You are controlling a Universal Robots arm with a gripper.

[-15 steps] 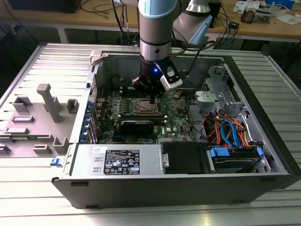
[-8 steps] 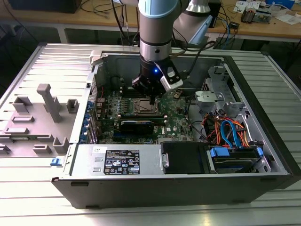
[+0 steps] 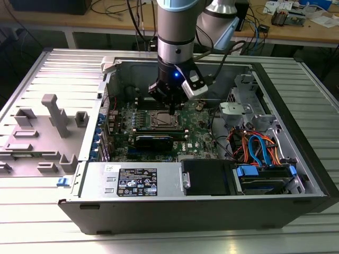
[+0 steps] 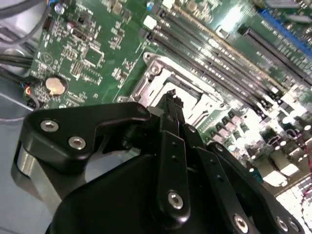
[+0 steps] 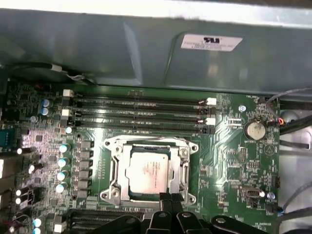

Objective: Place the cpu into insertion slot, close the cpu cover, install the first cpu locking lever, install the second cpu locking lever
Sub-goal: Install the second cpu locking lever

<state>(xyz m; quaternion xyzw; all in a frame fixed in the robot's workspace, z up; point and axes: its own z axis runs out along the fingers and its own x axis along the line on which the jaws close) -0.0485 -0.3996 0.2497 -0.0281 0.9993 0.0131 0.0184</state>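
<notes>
Your arm stands vertical over the insertion slot (image 5: 148, 170), gripper (image 5: 168, 199) at its edge, fingers apparently pinched together, grasping nothing visible. The cpu (image 5: 147, 171) sits inside, the cpu cover (image 5: 183, 168) down around it.

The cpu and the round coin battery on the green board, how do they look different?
The cpu is a flat square with a dull silver-grey top; the coin battery is a small round disc. The cpu sits framed inside the metal cpu cover, while the coin battery stands alone in its holder nearer the board's edge. The cpu is clearly larger. Both are metallic and lie flat on the motherboard.
</notes>
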